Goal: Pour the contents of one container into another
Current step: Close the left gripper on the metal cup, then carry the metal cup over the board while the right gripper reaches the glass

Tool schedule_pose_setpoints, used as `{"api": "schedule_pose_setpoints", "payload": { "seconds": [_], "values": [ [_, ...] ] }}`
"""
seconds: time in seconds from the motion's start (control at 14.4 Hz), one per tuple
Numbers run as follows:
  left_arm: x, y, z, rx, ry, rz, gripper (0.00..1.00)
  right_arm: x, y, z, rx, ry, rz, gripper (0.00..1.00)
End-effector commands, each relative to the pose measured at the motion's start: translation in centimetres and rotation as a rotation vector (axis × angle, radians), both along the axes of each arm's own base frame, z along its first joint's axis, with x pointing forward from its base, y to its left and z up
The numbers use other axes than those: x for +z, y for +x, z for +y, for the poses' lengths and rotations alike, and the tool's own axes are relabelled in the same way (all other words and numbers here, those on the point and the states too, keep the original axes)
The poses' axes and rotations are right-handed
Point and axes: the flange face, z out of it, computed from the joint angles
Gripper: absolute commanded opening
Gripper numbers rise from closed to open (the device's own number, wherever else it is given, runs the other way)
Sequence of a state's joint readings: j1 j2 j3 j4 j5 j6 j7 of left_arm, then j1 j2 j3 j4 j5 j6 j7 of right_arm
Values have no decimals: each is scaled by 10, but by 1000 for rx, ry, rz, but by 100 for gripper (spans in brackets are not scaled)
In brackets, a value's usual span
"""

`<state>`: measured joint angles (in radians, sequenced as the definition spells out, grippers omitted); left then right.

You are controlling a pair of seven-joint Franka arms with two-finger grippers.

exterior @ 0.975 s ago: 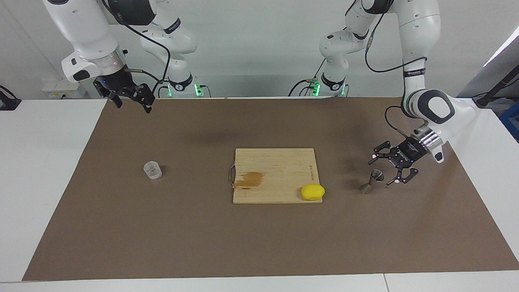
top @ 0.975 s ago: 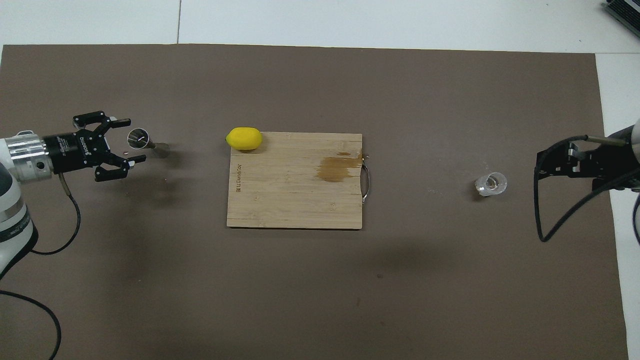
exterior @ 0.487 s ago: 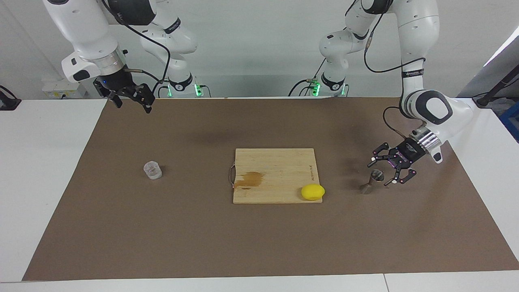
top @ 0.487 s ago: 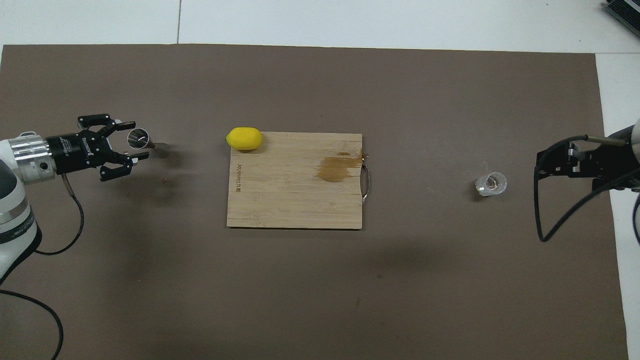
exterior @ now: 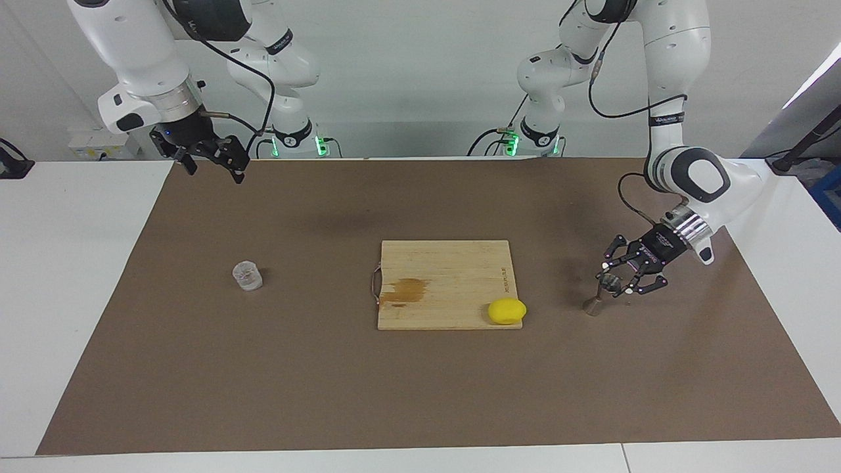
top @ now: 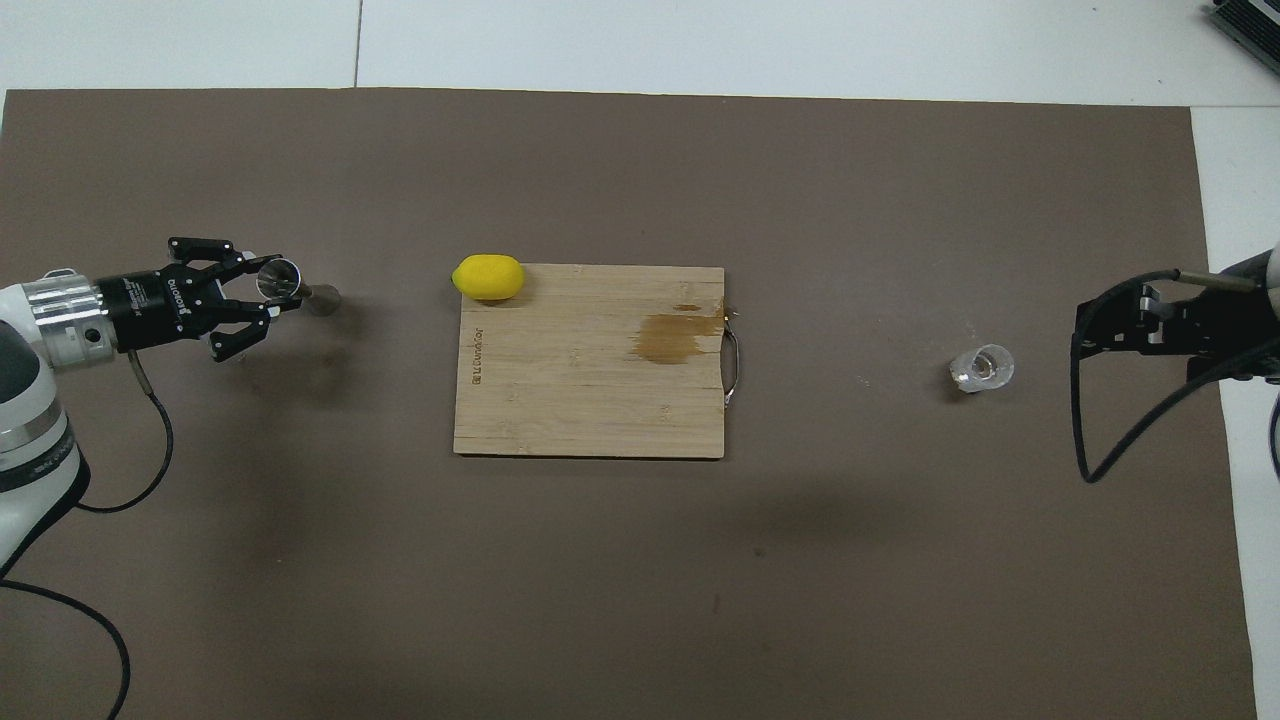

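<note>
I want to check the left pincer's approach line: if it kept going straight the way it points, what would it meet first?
Most likely the jigger, standing right at the left pincer; its upper cup sits between the fingertips, contact unclear.

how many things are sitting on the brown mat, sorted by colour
clear: 1, glass tumbler
silver: 1, metal jigger
yellow: 1, lemon
wood: 1, cutting board
total: 4

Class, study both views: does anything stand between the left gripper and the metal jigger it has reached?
Nothing visible does. The left gripper is right at the jigger, its fingers flanking the upper cup, contact unclear. The lemon and the cutting board lie aside, toward the table's middle.
</note>
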<state>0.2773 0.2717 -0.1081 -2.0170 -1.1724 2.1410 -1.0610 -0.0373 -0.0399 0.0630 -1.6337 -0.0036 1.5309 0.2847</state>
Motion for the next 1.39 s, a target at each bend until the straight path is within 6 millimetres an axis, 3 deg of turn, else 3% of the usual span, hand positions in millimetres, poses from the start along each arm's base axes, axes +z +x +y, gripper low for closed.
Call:
{"api": "schedule_pose_setpoints", "payload": {
  "seconds": [0.0, 0.28, 0.49, 0.7, 0.77, 0.97, 1.18, 1.32],
  "values": [
    [7, -1, -5, 2, -27, -2, 0, 2, -4, 0, -93, 28, -12, 92],
    [30, 5, -23, -76, -106, 10, 0, 1, -1, 4, -407, 65, -5, 85],
    [55, -1, -64, -164, -125, -5, 0, -14, 10, 3, -606, 94, 21, 85],
    [85, -7, -125, -212, -130, 16, 0, -16, 10, -20, -821, 148, 70, 87],
    [90, -9, -144, -208, -135, 45, 0, -17, 9, -25, -839, 145, 78, 92],
    [101, -13, -208, -172, -154, 40, 0, -18, 8, -39, -903, 132, 81, 94],
    [93, -24, -279, -65, -140, 15, 0, -27, 6, -42, -981, 110, 66, 94],
    [84, -40, -325, -22, -123, 5, 0, -37, 7, -60, -1011, 123, 54, 94]
  ]
}}
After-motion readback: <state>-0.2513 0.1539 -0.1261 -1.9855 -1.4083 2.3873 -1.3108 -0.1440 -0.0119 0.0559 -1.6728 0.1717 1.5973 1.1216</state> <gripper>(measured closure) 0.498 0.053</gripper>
